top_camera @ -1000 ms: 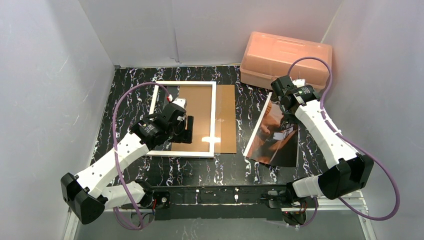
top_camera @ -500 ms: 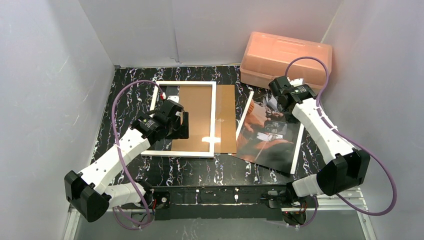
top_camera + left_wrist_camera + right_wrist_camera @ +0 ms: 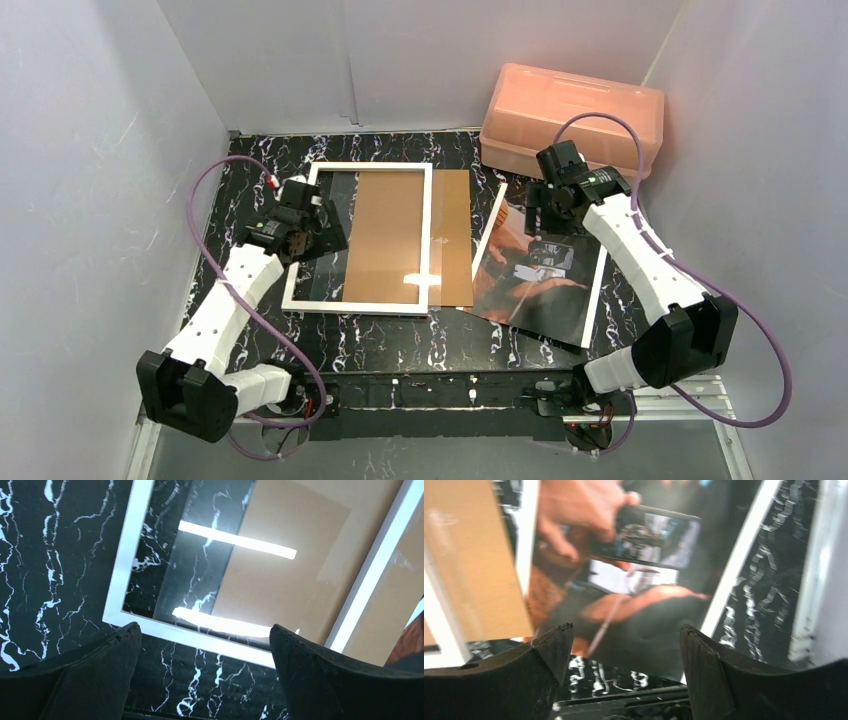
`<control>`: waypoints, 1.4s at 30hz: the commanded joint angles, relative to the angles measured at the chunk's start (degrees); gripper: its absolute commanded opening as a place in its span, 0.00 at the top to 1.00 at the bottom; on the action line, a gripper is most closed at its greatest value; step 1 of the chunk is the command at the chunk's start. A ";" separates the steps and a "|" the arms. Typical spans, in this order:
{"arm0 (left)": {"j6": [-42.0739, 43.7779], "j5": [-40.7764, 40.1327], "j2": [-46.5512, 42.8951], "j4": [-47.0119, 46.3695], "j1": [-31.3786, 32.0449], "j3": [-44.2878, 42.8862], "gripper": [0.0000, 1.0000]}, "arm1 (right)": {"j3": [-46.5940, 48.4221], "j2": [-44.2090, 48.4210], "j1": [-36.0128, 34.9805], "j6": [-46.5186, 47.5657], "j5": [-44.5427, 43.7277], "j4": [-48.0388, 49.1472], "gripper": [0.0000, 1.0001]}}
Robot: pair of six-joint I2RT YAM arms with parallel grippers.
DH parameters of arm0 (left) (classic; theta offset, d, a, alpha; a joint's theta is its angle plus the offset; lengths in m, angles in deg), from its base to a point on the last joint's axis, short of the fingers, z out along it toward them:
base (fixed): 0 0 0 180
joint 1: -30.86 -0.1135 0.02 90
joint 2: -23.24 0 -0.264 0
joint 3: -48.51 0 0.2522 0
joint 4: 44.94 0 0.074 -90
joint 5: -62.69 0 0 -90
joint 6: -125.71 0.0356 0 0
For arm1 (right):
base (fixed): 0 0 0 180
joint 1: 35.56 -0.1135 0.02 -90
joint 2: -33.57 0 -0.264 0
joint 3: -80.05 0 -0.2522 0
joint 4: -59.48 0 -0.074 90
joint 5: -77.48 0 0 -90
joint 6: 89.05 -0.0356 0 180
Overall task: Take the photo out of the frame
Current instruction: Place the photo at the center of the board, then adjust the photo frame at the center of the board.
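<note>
The photo (image 3: 535, 285), a dark reddish print with a white border, lies flat on the black marble table to the right of the frame (image 3: 350, 305). My right gripper (image 3: 545, 222) hovers open over the photo's far end. Nothing sits between its jaws in the right wrist view (image 3: 624, 635), where the photo (image 3: 644, 580) lies below. The white frame rests face up over a brown backing board (image 3: 400, 240). My left gripper (image 3: 312, 238) hangs open and empty above the frame's left border (image 3: 125, 555).
A pink plastic box (image 3: 572, 115) stands at the back right, just behind the right wrist. The backing board sticks out past the frame's right side (image 3: 457, 240), close to the photo's left edge. Grey walls close in the table on three sides.
The right gripper opened and let go of the photo, which dropped from a raised tilt to flat on the table. The left arm drew back leftward off the frame, its jaws opening wider.
</note>
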 commanded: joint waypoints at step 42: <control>17.03 29.10 39.35 -7.68 -30.45 -14.62 0.11 | -8.65 -25.83 -2.48 -18.82 36.19 49.17 0.01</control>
